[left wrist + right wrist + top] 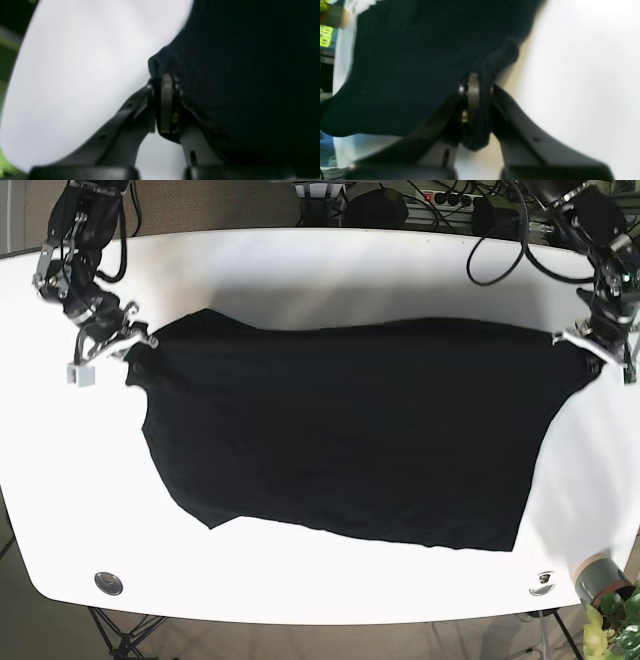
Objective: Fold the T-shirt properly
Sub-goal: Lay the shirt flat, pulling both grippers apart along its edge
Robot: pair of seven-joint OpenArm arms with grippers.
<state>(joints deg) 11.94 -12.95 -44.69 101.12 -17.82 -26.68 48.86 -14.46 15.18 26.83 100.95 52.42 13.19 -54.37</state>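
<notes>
**Black T-shirt held at two corners over white surface**

Item: one black T-shirt (350,430), spread wide across the middle of the white surface (300,575), its long axis running side to side in the base view. The near edge ran at a slant from the base view's left to its right. The cloth lay mostly flat, with the two far outer corners drawn up and outward.

Left tool (605,340): at the base view's right, at the shirt's far corner near the surface edge. In the left wrist view the left tool (165,82) had its jaws closed together, a bunched corner of the dark fabric (237,75) pinched at the fingertips, white surface visible beside it.

Right tool (110,345): at the base view's left, at the opposite far corner. In the right wrist view the right tool (476,82) was clamped tight, a rolled fold of black cloth (420,62) caught between the jaws and hanging below them.

Also present: black cables (500,240) on the far edge of the surface; two round metal fittings (108,583) near the front corners.
</notes>
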